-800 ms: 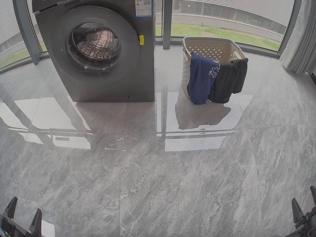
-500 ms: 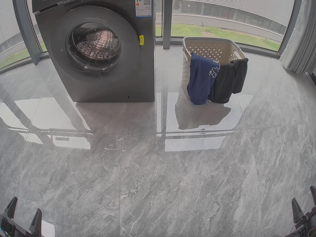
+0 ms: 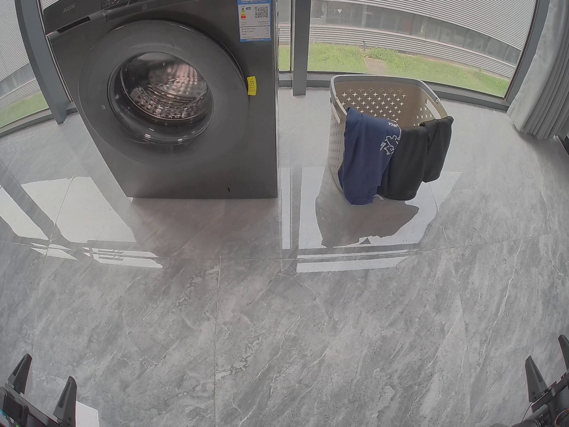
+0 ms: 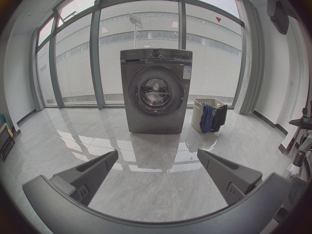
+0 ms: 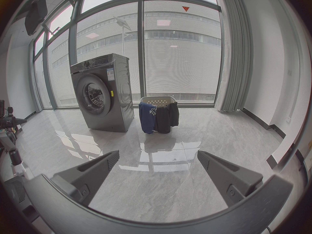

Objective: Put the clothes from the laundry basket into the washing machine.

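Washing machine [image 3: 172,90] at 11 o'clock, label [image 3: 254,18] print too small; clothes [image 3: 367,155] draped over laundry basket [image 3: 385,99] at 1 o'clock. Left gripper [image 4: 156,152], right gripper [image 5: 158,153]: jaws wide apart, empty.

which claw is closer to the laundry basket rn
Right. The laundry basket stands ahead on the robot's right side, so the right claw is nearer; the left claw is across the floor, more in line with the washing machine.

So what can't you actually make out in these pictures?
Laundry basket bottom, head view: hidden by its front wall and the draped blue garment and dark garment.
Washing machine drum contents, head view: reflections on the door glass.
Left end effector and right end effector, head view: cut off by the lower edge.
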### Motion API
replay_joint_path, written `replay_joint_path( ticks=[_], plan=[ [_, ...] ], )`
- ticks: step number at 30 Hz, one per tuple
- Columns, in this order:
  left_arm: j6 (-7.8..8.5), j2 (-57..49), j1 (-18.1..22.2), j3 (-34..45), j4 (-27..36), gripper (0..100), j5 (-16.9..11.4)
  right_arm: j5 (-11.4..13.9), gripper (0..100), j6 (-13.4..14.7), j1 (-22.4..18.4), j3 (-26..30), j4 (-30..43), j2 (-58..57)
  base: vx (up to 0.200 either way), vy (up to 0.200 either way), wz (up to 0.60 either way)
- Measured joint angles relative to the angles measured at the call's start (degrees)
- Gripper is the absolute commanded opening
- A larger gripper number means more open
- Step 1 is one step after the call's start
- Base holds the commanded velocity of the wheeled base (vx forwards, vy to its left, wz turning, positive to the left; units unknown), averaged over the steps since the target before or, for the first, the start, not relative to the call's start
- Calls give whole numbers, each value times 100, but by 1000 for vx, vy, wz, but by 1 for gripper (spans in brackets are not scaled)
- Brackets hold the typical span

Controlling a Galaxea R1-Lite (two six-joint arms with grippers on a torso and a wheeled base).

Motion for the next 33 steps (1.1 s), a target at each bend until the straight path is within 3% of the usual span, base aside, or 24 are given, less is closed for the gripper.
replay_joint_path(
  ticks=[7,25,33],
  plan=[
    [-99,0,-2,0,0,100,43,6,100,0,7,0,-9,0,0,0,-257],
    [-110,0,-5,0,5,100,57,-7,100,16,5,0,-11,0,200,0,0],
    [-112,0,2,0,2,100,62,2,100,0,7,0,-11,0,0,0,-225]
  ],
)
